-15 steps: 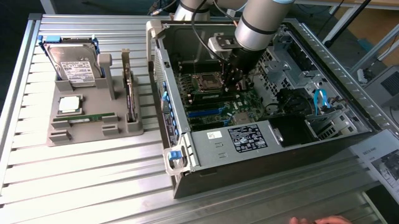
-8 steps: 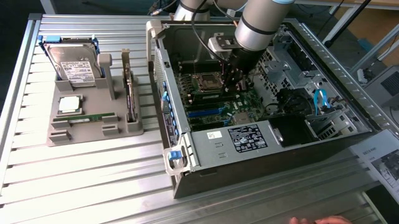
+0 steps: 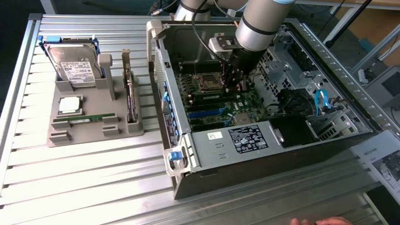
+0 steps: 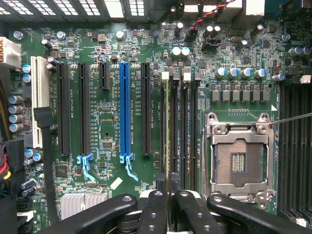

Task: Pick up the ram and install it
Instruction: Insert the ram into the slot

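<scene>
In the exterior view a tray (image 3: pixel 93 133) is seen at nine o'clock from the case (image 3: pixel 281 168), and a green stick (image 3: pixel 84 118) lies in it (judged to be a second module). Inside the case, the gripper (image 3: pixel 235 88) stands at three o'clock of the socket (image 3: pixel 207 83). In the wrist view its fingers (image 4: pixel 155 207) are clenched on the ram (image 4: pixel 167 126), which is held edge-on along a slot (image 4: pixel 162 122). Whether it is seated cannot be told. If the ram is tilted or its notch is missed, it may be jammed, bent, or left unlocked at the latch (image 4: pixel 165 75). So thin a hold may also let it slip.
</scene>
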Robot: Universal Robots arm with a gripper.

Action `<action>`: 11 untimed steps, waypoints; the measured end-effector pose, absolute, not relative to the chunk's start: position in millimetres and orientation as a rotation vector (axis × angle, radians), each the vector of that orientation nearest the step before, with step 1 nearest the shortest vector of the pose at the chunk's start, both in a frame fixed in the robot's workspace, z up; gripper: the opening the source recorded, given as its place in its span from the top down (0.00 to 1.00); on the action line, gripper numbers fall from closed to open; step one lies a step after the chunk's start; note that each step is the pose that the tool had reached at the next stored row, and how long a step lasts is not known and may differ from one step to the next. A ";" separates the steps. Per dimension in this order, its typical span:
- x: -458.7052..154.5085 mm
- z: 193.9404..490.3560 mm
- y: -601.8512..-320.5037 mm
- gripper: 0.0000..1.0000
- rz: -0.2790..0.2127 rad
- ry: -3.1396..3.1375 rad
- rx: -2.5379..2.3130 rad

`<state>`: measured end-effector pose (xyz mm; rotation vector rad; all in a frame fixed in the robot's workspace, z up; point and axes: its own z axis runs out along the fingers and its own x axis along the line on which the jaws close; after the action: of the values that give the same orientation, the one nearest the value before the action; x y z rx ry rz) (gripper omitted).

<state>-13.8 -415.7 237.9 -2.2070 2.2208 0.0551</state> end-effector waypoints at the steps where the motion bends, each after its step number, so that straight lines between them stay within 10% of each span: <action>1: -13.8 237.9 -415.7 0.88 0.055 2.221 -2.206; 11: -13.8 237.9 -415.7 0.88 0.055 2.226 -2.201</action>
<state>-13.8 -415.7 237.9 -2.2014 2.2262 0.0551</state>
